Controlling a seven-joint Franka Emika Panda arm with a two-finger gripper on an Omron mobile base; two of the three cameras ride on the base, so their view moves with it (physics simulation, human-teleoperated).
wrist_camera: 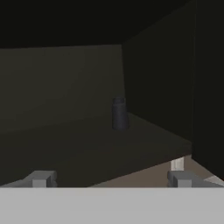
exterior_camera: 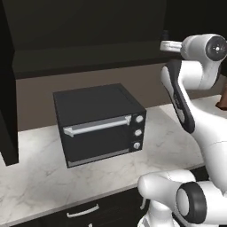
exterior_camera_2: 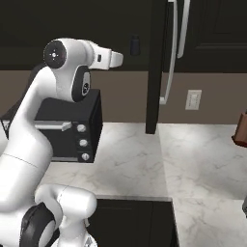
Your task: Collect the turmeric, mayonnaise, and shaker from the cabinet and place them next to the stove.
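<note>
The shaker [wrist_camera: 119, 113], a slim dark grey bottle, stands upright at the back of the cabinet's dark shelf [wrist_camera: 87, 148], near the right inner wall. My gripper [wrist_camera: 109, 179] is open at the shelf's front edge, well short of the shaker, with nothing between its fingertips [wrist_camera: 41, 178]. From the right base view the hand [exterior_camera_2: 118, 59] points toward the shaker [exterior_camera_2: 135, 46] beside the open cabinet door [exterior_camera_2: 155, 72]. The left base view has the hand [exterior_camera: 165, 45] at the cabinet [exterior_camera: 80, 57]. The turmeric, the mayonnaise and the stove are out of view.
A black toaster oven [exterior_camera: 99, 124] with a silver handle stands on the marble counter [exterior_camera: 35, 173] under the cabinet. The door's long silver handle [exterior_camera_2: 170, 62] hangs right of my hand. A wall outlet [exterior_camera_2: 193, 100] and a brown object [exterior_camera_2: 241, 128] lie further right.
</note>
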